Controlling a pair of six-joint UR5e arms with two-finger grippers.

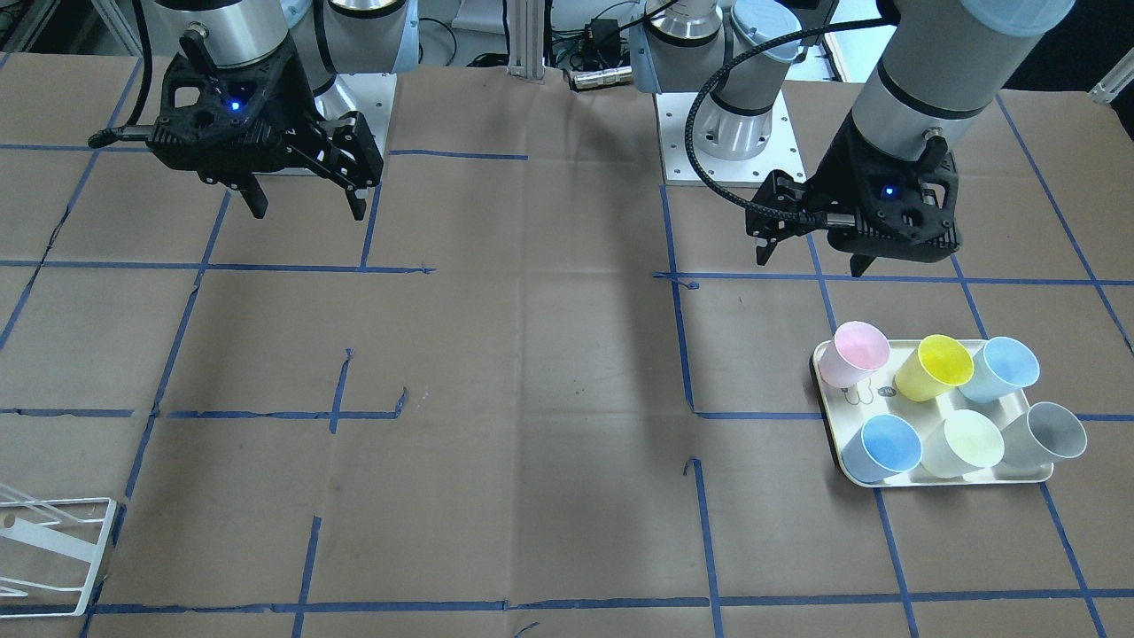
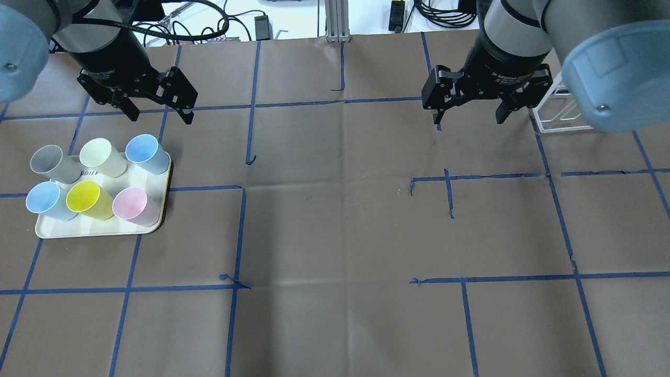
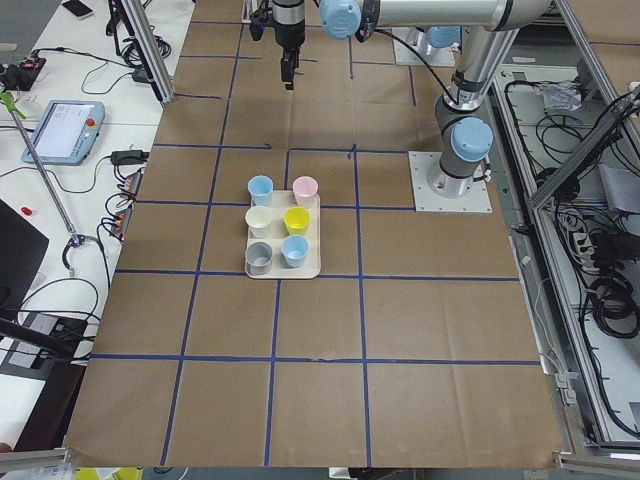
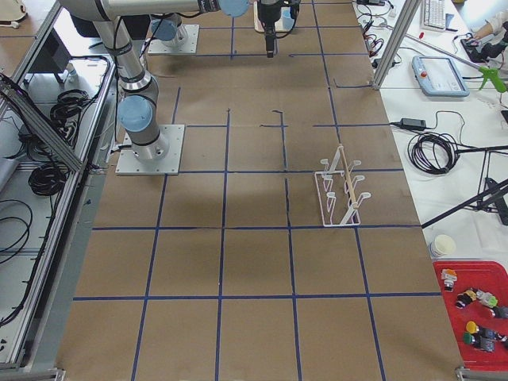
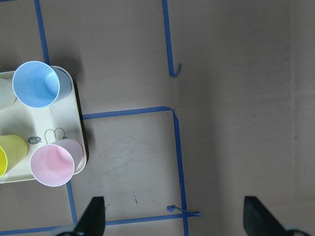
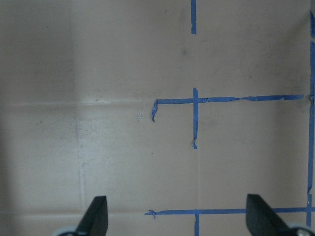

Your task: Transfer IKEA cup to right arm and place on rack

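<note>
Jaws of left gripper (image 2: 160, 116) wide apart, nothing between them, hanging above the table (image 2: 340, 235). Nearest, off its outer finger: pink cup (image 5: 51, 164), then blue cup (image 5: 35, 83), upright among six cups (image 2: 84, 196) on the cream tray (image 2: 99, 231). Jaws of right gripper (image 2: 467, 119) also wide and empty, well apart from the tray. White rack (image 2: 549, 119) stands well past its outer finger.

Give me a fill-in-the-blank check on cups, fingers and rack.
The tray holds ___ cups.
Both the left gripper and right gripper have ___ fingers.
Between the pink cup and a blue cup stands the ___ cup.
The rack holds ___ cups.
Missing words: six; open; yellow; no.
</note>
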